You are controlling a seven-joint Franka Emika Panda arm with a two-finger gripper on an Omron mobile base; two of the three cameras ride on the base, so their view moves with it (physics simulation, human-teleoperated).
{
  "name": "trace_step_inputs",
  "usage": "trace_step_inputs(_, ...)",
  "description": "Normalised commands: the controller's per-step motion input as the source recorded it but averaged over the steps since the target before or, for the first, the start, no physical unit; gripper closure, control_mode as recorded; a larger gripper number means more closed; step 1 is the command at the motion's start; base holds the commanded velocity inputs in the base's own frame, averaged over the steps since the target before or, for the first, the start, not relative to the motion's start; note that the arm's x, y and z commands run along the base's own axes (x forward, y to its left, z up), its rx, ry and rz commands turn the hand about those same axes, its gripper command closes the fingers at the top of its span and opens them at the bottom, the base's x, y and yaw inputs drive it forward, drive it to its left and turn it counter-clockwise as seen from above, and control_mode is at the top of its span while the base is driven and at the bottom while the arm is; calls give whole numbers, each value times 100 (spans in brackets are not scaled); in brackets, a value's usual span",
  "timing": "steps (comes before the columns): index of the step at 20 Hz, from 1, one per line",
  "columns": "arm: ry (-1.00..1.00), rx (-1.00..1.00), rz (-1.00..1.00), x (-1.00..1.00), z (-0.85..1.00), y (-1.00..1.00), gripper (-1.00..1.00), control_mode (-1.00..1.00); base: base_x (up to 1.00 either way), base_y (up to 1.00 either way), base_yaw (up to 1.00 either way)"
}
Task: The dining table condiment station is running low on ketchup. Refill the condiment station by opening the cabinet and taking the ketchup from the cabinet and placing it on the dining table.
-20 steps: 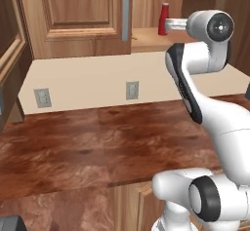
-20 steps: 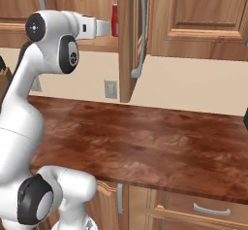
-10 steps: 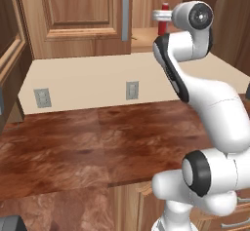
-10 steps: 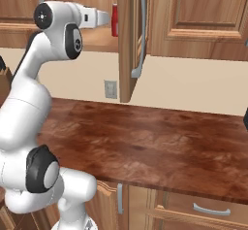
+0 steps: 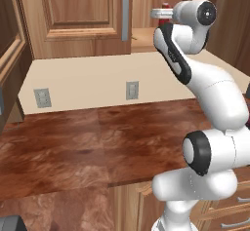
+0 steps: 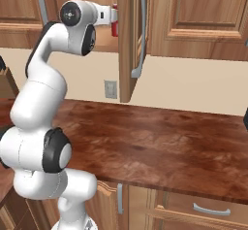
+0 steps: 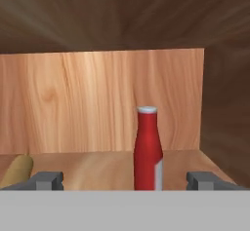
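**Spotter:** What do you have on the hand camera, left to right?

**Operator:** At the far left, low on the shelf floor, I see a rounded tan thing [image 7: 17,170]; I can't tell what it is. Next to it is my left fingertip [image 7: 45,180], grey and blocky. Then the ketchup [image 7: 148,149], a slim red bottle with a white cap, standing upright on the shelf. Right of that is my other fingertip, and past it the dark side wall of the cabinet [image 7: 227,108]. The pale wood back panel runs behind all of it.

**Spotter:** How is the gripper set?

**Operator:** The gripper [image 7: 125,180] is spread wide, one tip well out on each side of the bottle, touching nothing. The ketchup sits between them, closer to the right tip, and further in toward the back panel.

**Spotter:** And from the base cameras?

**Operator:** In the left base view I have a raised-panel door at the left, seen face-on with its grey bar handle [image 5: 126,10], then my arm reaching level into the cabinet opening with a bit of red showing past the hand. Below is the reddish-brown countertop [image 5: 73,152] and a cream wall with two outlets. In the right base view my arm is at left, the hand pointing right toward the ketchup [image 6: 115,28], which is partly hidden by the open door [image 6: 127,40] standing edge-on; closed doors carry on to the right.
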Motion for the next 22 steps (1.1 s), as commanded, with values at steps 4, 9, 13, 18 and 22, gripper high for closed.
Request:
trace_step_inputs(4,0,2,2,17,0,-48,-100,-100,0,0,0)
trace_step_inputs(9,0,0,0,1,0,-14,-100,-100,0,0,0)
trace_step_inputs(13,6,0,-1,41,0,0,-100,-100,0,0,0)
trace_step_inputs(18,8,0,0,42,0,5,-100,-100,0,0,0)
trace_step_inputs(22,9,0,0,32,0,13,-100,-100,0,0,0)
